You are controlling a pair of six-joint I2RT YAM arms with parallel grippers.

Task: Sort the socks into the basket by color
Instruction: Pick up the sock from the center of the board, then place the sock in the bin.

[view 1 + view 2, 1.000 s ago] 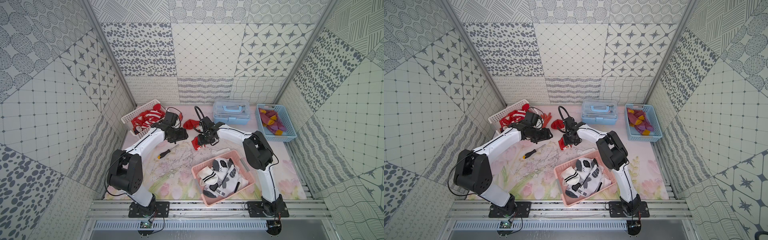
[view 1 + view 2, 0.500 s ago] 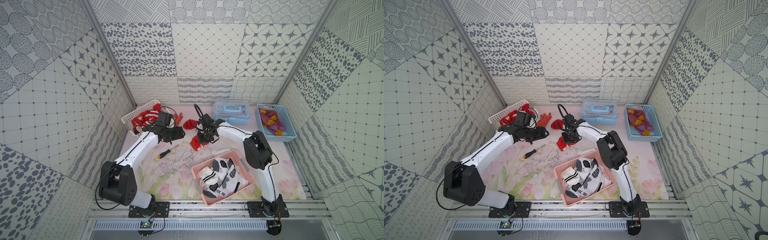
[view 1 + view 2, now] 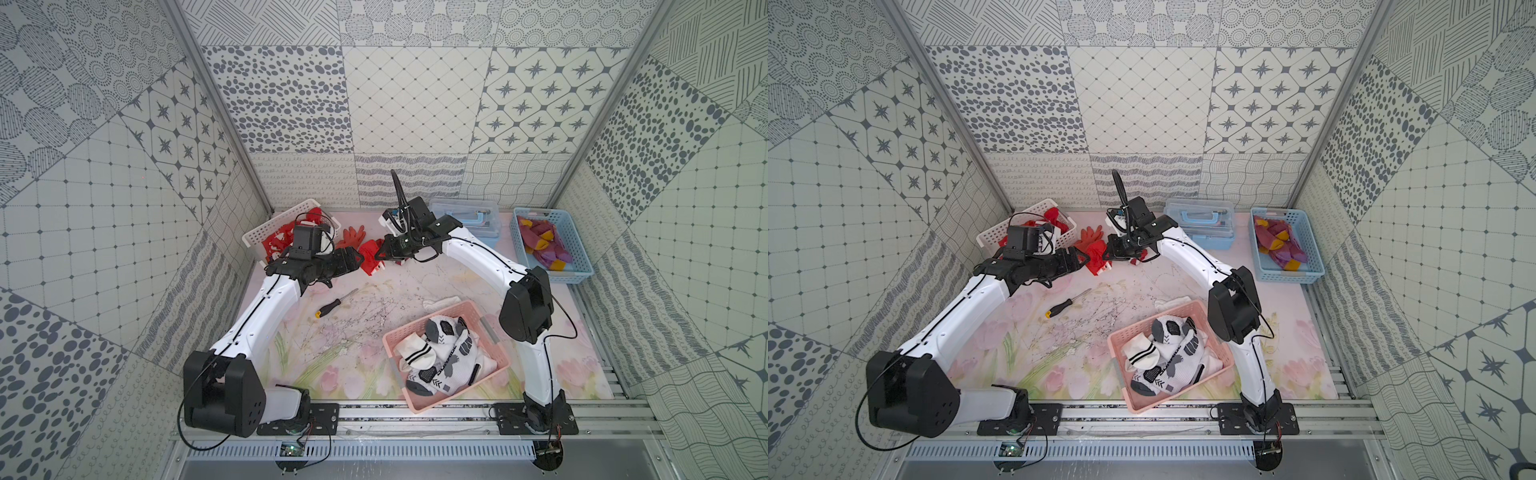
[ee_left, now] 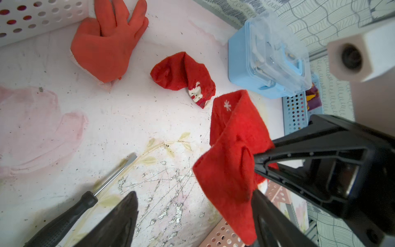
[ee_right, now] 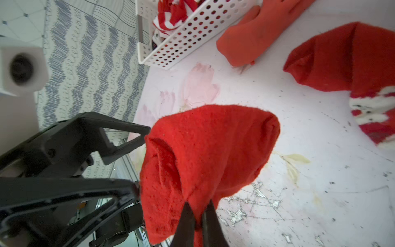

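**Red sock pinched by right jaws, left jaws spread around it**

Right gripper (image 5: pixel 197 216): jaws clamped tight on a fold of the red snowflake sock (image 5: pixel 205 149), which hangs off the tabletop (image 3: pixel 407 286) from the jaw tips. Same sock seen from the left wrist (image 4: pixel 233 149), a white snowflake showing near its upper end.

Left gripper (image 4: pixel 192 216): jaws spread wide, nothing clamped. The hanging sock sits between them, close against one jaw and apart from the other. In both top views the two grippers meet tip to tip over the far middle of the tabletop, left gripper (image 3: pixel 353 259), right gripper (image 3: pixel 380 254), sock between them (image 3: pixel 1097 261).

Beyond the jaws:
- second red sock (image 4: pixel 183 74) with a white figure on it, lying flat on the tabletop, just past the held sock, not touching it.
- orange-red glove (image 4: pixel 106 45) flat on the tabletop, next to the white basket (image 5: pixel 183 32), which holds red-and-white striped socks (image 5: pixel 168 15).
- screwdriver (image 4: pixel 85 192) on the tabletop under the left jaws, tip pointing toward the held sock.
- blue lidded box (image 4: pixel 269 55) past the held sock.

Well away from both jaws: pink basket (image 3: pixel 494 349) with white socks (image 3: pixel 444 353); blue basket (image 3: pixel 569 241) with purple-and-yellow socks (image 3: pixel 540 245).
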